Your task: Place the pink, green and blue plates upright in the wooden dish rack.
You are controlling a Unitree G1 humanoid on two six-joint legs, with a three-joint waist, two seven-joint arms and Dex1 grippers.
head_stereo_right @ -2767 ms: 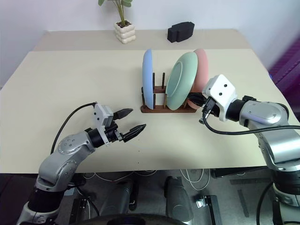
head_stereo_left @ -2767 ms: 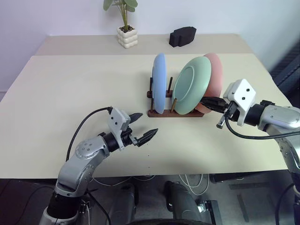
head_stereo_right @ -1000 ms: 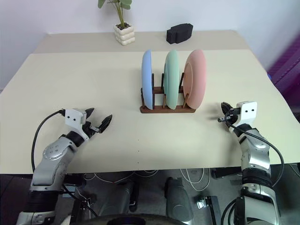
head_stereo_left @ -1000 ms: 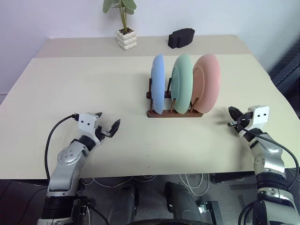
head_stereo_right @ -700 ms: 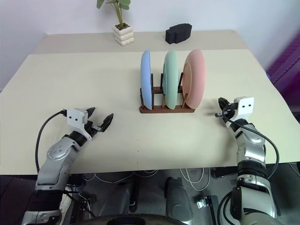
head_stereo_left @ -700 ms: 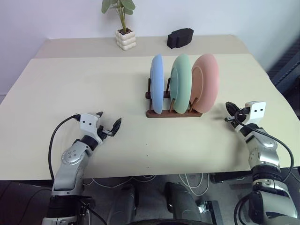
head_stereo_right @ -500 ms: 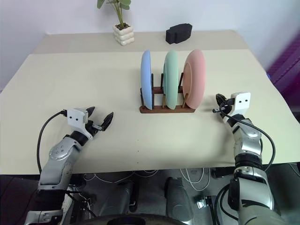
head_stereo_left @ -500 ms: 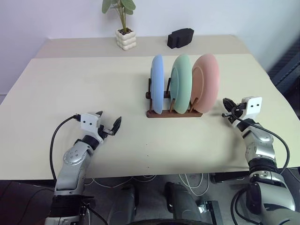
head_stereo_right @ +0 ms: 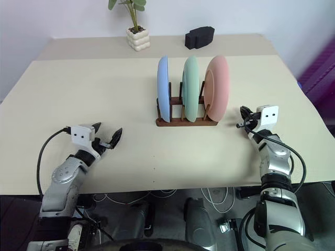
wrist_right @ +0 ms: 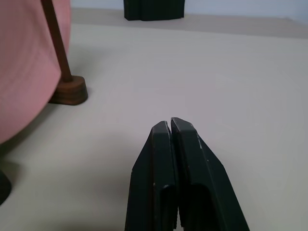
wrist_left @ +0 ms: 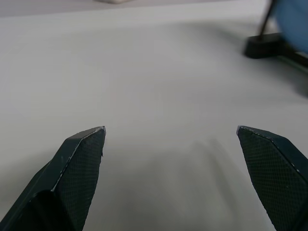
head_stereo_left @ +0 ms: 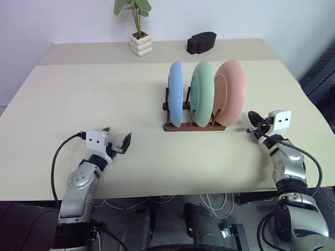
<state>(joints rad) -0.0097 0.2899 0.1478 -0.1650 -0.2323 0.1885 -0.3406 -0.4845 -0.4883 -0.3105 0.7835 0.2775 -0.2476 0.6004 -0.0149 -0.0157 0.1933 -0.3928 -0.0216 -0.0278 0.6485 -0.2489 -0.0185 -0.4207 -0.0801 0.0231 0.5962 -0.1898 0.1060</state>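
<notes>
The blue plate [head_stereo_left: 175,94], green plate [head_stereo_left: 203,93] and pink plate [head_stereo_left: 233,93] stand upright side by side in the wooden dish rack [head_stereo_left: 194,127] at mid-table. My right gripper [head_stereo_left: 251,120] hovers just right of the pink plate, apart from it, shut with nothing in it; the right wrist view shows its closed fingertips [wrist_right: 169,124] beside the pink plate [wrist_right: 24,72] and a rack peg [wrist_right: 55,38]. My left gripper [head_stereo_left: 119,137] is open and empty over the table's front left, far from the rack; between its fingers [wrist_left: 82,159] lies bare table.
A potted plant [head_stereo_left: 139,31] and a black block [head_stereo_left: 201,41] stand along the far strip of the table. The beige table [head_stereo_left: 94,94] has its front edge close beneath both arms and its right edge near my right arm.
The green and pink plates, leaning 2.8 s ago with my right gripper against them, now stand upright. Both grippers have drawn back from mid-table; the right one has since edged towards the pink plate.
</notes>
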